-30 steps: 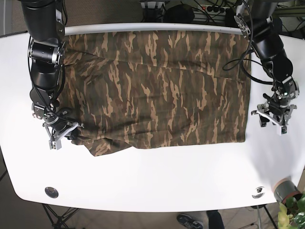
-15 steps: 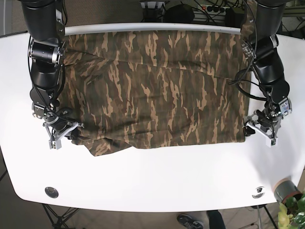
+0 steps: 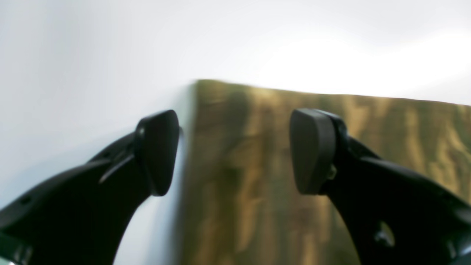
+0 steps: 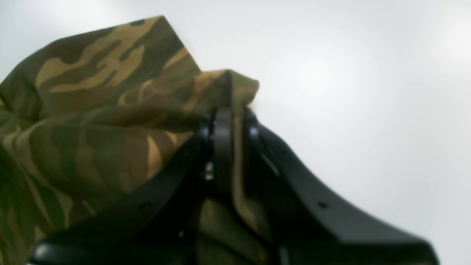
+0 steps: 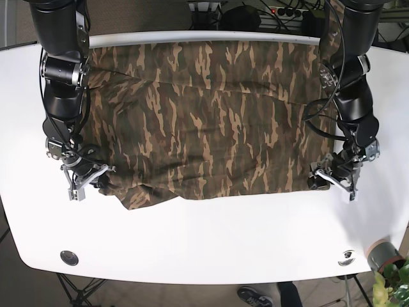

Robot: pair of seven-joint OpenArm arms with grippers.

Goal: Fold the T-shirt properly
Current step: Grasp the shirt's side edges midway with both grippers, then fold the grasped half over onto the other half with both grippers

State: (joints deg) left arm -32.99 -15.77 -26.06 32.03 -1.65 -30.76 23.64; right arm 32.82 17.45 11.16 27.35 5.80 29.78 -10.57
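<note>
The camouflage T-shirt (image 5: 211,115) lies spread across the white table (image 5: 223,236), with its front left corner bunched up. In the base view my right gripper (image 5: 86,180) sits at that bunched corner. The right wrist view shows this gripper (image 4: 230,114) shut on a fold of the T-shirt (image 4: 92,110). My left gripper (image 5: 332,179) is at the shirt's front right corner. In the left wrist view it (image 3: 234,151) is open, one finger over bare table and the other over the T-shirt (image 3: 386,125), straddling the side edge.
A potted plant (image 5: 386,259) stands off the table's front right corner. Two round fittings (image 5: 69,257) (image 5: 347,257) sit near the front edge. The shirt's far hem reaches the table's back edge.
My left gripper has moved from the bare table at the right inward and forward to the shirt's front right corner. The right gripper has stayed shut on the left corner.
</note>
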